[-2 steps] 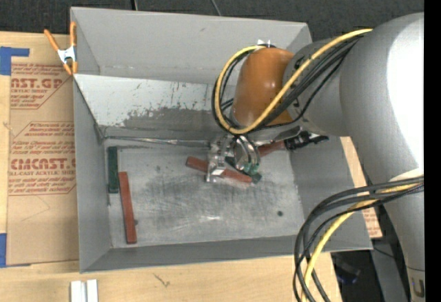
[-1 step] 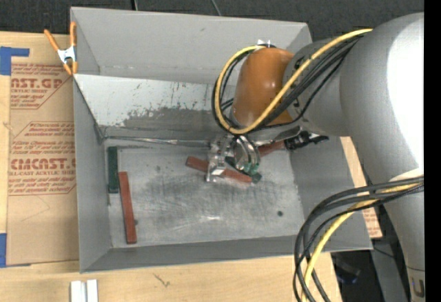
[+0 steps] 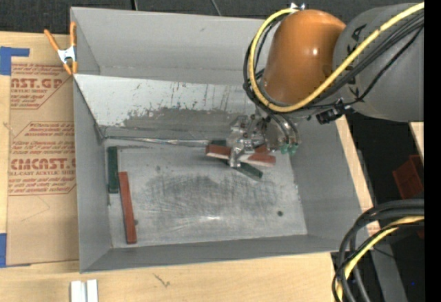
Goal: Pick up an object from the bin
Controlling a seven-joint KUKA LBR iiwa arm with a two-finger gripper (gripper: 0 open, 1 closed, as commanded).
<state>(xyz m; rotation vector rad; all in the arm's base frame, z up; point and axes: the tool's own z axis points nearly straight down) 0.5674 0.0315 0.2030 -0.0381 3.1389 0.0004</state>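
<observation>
Tool [image 3: 238, 154] low over bin [image 3: 207, 59] floor, right of centre, in a small cluster. Red-brown block [image 3: 218, 151] at its left, red piece [image 3: 263, 158] at its right, dark green bar [image 3: 252, 172] just below. Spread or pressed together: can't tell. Green strip [image 3: 111, 169] and red strip [image 3: 127, 207] by left wall.

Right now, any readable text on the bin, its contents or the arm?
None. Nothing readable on the grey bin, the red-brown stick and green stick at its left, the small pieces under the gripper, or the orange wrist cover.
</observation>
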